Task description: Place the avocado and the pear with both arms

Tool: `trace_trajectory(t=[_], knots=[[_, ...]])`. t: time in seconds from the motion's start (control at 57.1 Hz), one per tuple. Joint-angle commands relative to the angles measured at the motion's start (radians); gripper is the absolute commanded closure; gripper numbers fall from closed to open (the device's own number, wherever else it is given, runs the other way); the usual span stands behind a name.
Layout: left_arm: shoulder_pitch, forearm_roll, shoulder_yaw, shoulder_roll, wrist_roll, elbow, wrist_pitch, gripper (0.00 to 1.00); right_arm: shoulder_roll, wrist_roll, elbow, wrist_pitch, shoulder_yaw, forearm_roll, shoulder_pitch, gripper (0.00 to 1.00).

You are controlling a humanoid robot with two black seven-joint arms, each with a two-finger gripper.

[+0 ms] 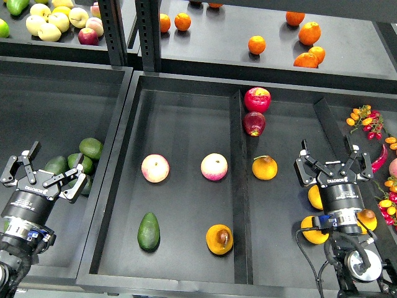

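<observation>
- Left hand sits at about 8 o'clock in the head view, over the left bin. Its fingers are spread wide and there's nothing between them, so it's released. It's just beside the pile of spare avocados at its 2 o'clock, possibly brushing the nearest one, I can't tell.
- The avocado lies in the left compartment of the centre tray, down at 7 o'clock, long axis pointing away from the robot, well apart from both hands. Looks to me like it's already been put down.
- Two pink-yellow apples sit behind it, near the middle of that compartment.
- The pear, brown patch facing up, rests at 5 o'clock of the same compartment, near the divider but apart from it. Also looks placed.
- Right hand hovers at 4 o'clock over the right compartment, fingers splayed and empty. Orange-yellow fruit sit under and around its wrist.
- My read: both fruits are down, so the step is backing off cleanly. I'd lift each hand straight up before swinging out, so the left one doesn't knock the spare avocados and the right wrist and its cable don't nudge the fruit below. Round fruit rolls easily, so go slow.
</observation>
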Motion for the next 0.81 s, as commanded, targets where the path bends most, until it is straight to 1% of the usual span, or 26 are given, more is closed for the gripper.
trace_trajectory(t=[0.0, 0.105, 0.14, 0.245, 0.333, 0.438, 0.473, 0.49, 0.525, 0.56, 0.613, 0.648, 0.7, 0.788], knots=[[0.000, -0.001, 0.000, 0.000, 0.001, 0.001, 0.000, 0.00, 0.000, 0.002, 0.000, 0.000, -0.004, 0.001, 0.000, 0.01], [0.000, -0.001, 0.002, 0.000, 0.000, 0.001, 0.000, 0.00, 0.000, 0.002, 0.001, 0.000, -0.001, 0.001, 0.005, 0.01], [0.000, 0.001, 0.002, 0.000, 0.009, 0.001, 0.000, 0.00, 0.000, 0.000, -0.008, 0.000, 0.003, -0.001, 0.021, 0.01], [-0.002, -0.001, 0.009, 0.000, 0.011, 0.003, 0.000, 0.00, 0.000, -0.009, -0.058, 0.000, 0.034, -0.001, 0.087, 0.01], [-0.002, -0.001, 0.017, 0.000, 0.027, 0.001, 0.000, 0.00, 0.000, -0.012, -0.089, -0.012, 0.071, 0.001, 0.143, 0.01], [-0.002, -0.001, 0.019, 0.000, 0.072, 0.000, 0.000, 0.00, 0.000, -0.012, -0.129, -0.055, 0.075, 0.001, 0.212, 0.01], [-0.003, -0.001, 0.025, 0.000, 0.098, 0.000, 0.000, 0.00, 0.000, -0.012, -0.153, -0.058, 0.075, 0.001, 0.238, 0.01], [-0.005, -0.001, 0.025, 0.000, 0.104, 0.000, 0.000, 0.00, 0.000, -0.012, -0.158, -0.058, 0.075, 0.001, 0.244, 0.01], [-0.008, -0.002, 0.032, 0.000, 0.133, -0.002, 0.000, 0.00, 0.000, -0.012, -0.192, -0.058, 0.075, -0.001, 0.273, 0.01], [-0.012, -0.002, 0.042, 0.000, 0.150, -0.002, 0.000, 0.00, 0.000, -0.012, -0.216, -0.058, 0.075, 0.001, 0.291, 0.01], [-0.017, -0.001, 0.063, 0.000, 0.184, -0.002, 0.000, 0.01, 0.000, -0.012, -0.253, -0.058, 0.075, 0.001, 0.321, 0.01], [-0.021, -0.001, 0.080, 0.000, 0.216, 0.000, 0.000, 0.00, 0.000, -0.012, -0.282, -0.058, 0.077, 0.001, 0.343, 0.01], [-0.032, -0.002, 0.100, 0.000, 0.246, -0.002, 0.000, 0.00, 0.000, -0.011, -0.308, -0.058, 0.077, 0.001, 0.368, 0.01], [-0.052, -0.002, 0.143, 0.011, 0.246, -0.002, 0.000, 0.00, 0.000, -0.012, -0.330, -0.058, 0.077, 0.001, 0.396, 0.01]])
